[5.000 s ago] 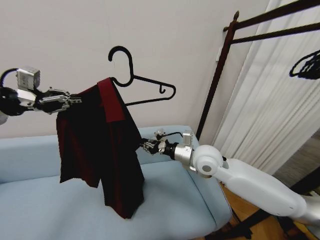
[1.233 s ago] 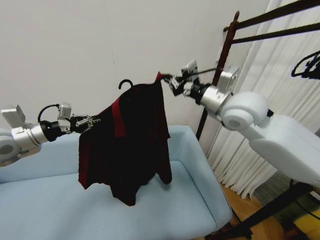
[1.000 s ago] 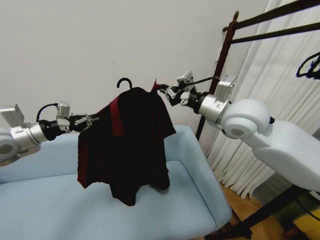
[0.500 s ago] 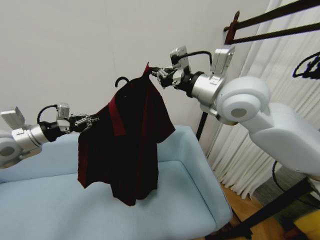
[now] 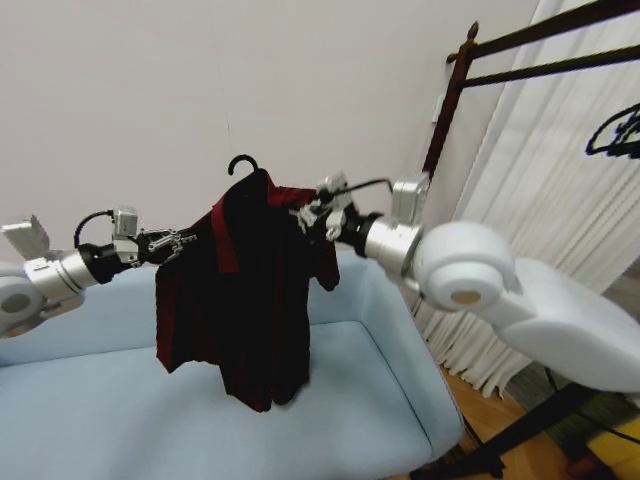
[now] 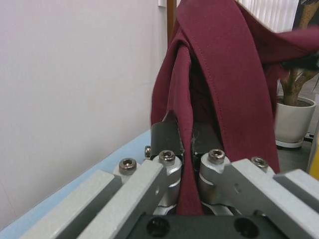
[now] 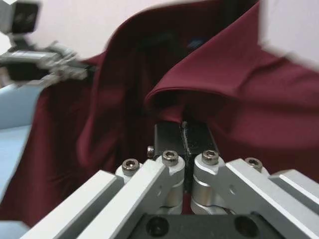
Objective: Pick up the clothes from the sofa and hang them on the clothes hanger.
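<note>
A dark red shirt (image 5: 245, 290) hangs in the air over the sofa, draped on a black hanger whose hook (image 5: 240, 162) pokes out at the top. My left gripper (image 5: 178, 243) is shut on the shirt's left edge; in the left wrist view the fabric (image 6: 224, 74) is pinched between its fingers (image 6: 187, 149). My right gripper (image 5: 305, 215) is shut on the shirt's right shoulder. In the right wrist view a fold of the shirt (image 7: 224, 84) is clamped in that gripper (image 7: 184, 134). The rest of the hanger is hidden under the cloth.
A light blue sofa (image 5: 120, 420) lies below the shirt. A dark wooden clothes rack (image 5: 440, 130) stands at the right, before white curtains (image 5: 560, 180), with another black hanger (image 5: 612, 130) on its rail. A potted plant (image 6: 294, 99) stands on the floor.
My right gripper came up from low over the sofa to shoulder height, pulling the shirt's right side over the hanger arm that was bare five seconds ago. The left gripper has held still lately.
</note>
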`<state>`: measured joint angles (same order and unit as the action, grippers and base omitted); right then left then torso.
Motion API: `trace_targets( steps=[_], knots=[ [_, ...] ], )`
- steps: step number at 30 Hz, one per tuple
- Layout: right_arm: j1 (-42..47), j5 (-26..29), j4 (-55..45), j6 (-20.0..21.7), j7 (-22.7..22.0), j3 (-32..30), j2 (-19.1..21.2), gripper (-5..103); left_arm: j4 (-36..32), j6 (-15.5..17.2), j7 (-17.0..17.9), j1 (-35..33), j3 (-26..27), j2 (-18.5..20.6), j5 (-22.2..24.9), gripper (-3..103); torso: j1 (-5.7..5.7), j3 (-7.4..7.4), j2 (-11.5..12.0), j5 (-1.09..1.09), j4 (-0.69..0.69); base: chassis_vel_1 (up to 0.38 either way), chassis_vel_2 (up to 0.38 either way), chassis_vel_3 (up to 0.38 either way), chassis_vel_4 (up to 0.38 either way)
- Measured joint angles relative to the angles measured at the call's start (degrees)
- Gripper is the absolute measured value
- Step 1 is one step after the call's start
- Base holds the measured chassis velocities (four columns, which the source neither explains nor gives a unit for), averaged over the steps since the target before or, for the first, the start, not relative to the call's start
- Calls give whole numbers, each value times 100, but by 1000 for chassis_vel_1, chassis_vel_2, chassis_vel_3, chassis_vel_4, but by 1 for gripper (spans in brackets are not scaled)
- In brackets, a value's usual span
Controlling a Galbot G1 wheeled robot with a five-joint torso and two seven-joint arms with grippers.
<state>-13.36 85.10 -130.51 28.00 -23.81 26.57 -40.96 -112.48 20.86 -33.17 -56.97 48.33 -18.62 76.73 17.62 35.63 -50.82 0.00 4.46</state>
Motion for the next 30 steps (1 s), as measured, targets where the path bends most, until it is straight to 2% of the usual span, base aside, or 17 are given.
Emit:
trace_targets(
  steps=[7, 9, 10, 13, 18, 19, 20, 21, 22, 23, 25, 29, 30],
  knots=[
    [212, 25, 28, 30, -200, 63, -77, -3, -32, -15, 47, 5, 18, -4, 63, 2, 0, 0, 0, 0, -1, 0, 0, 0, 0],
    [310, 45, 47, 77, -230, 35, -12, 7, -33, -19, 76, 14, 38, -28, 88, 2, 0, 0, 0, 0, 0, 0, 0, 0, 0],
    [310, 45, 47, 77, -230, 35, -12, 7, -33, -19, 76, 14, 38, -28, 88, 2, 0, 0, 0, 0, 0, 0, 0, 0, 0],
    [428, 96, -126, 80, -245, -23, 143, 22, -2, -44, 132, 42, 60, -44, 137, 2, 0, 0, 0, 0, 0, 0, 0, 0, 0],
    [494, 171, -357, 73, -274, -60, 280, 33, 42, -78, 178, 104, 60, -65, 195, 2, 0, 0, 0, 0, 0, 0, 0, 0, 0],
    [509, 183, -426, 65, -286, -84, 337, 38, 59, -87, 179, 122, 62, -70, 215, 2, 0, 0, 0, 0, 0, 0, 0, 0, 0],
    [515, 203, -451, 62, -286, -159, 402, 49, 75, -89, 172, 127, 73, -71, 218, 2, 0, 0, 0, 0, 0, 0, 0, 0, 0],
    [507, 219, -435, 61, -279, -228, 429, 49, 76, -90, 163, 127, 79, -71, 218, 2, 0, 0, 0, 0, 0, 0, 0, 0, 0],
    [487, 234, -404, 61, -271, -283, 438, 55, 75, -91, 155, 124, 83, -72, 218, 2, 0, 0, 0, 0, 1, 0, 0, 0, 0],
    [435, 251, -327, 58, -267, -358, 435, 61, 68, -93, 144, 118, 87, -76, 217, 2, 0, 0, 0, 1, 1, 0, 0, 0, 0],
    [365, 272, -222, 50, -266, -430, 404, 61, 54, -94, 132, 109, 88, -86, 214, 2, 0, 0, 0, 1, 1, 0, 0, 0, 0],
    [-32, 382, 333, 17, -478, -510, 78, 82, -26, -94, 100, 84, 87, -101, 175, 2, 0, 0, 0, 0, -1, 0, 0, 0, 0],
    [-32, 382, 333, 17, -478, -510, 78, 82, -26, -94, 100, 84, 87, -101, 175, 2, 0, 0, 0, 0, -1, 0, 0, 0, 0]
  ],
)
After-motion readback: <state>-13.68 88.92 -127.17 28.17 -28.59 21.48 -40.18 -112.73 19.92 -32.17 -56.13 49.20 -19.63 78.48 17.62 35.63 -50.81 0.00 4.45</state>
